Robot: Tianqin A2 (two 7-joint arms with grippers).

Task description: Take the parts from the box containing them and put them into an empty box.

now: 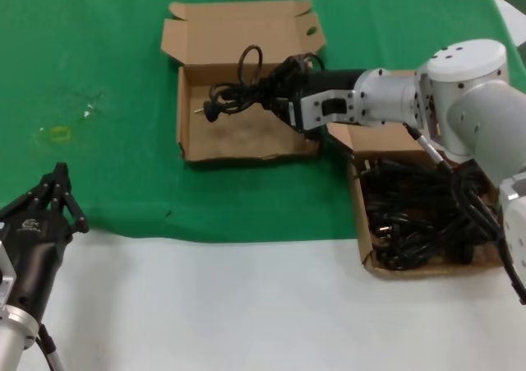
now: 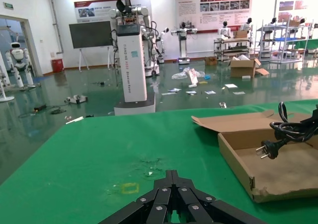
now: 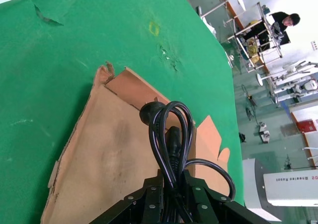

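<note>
My right gripper is shut on a black coiled power cord and holds it above the floor of the open, otherwise bare cardboard box at the middle of the green cloth. In the right wrist view the cord loops out from between my fingers over the box's floor. The left wrist view shows the cord's plug hanging over that box. A second box at the right holds several more black cords. My left gripper is shut and empty at the near left.
The green cloth covers the far part of the table; a bare white surface runs along the front. A small yellow mark lies on the cloth at the left. The bare box's lid lies open behind it.
</note>
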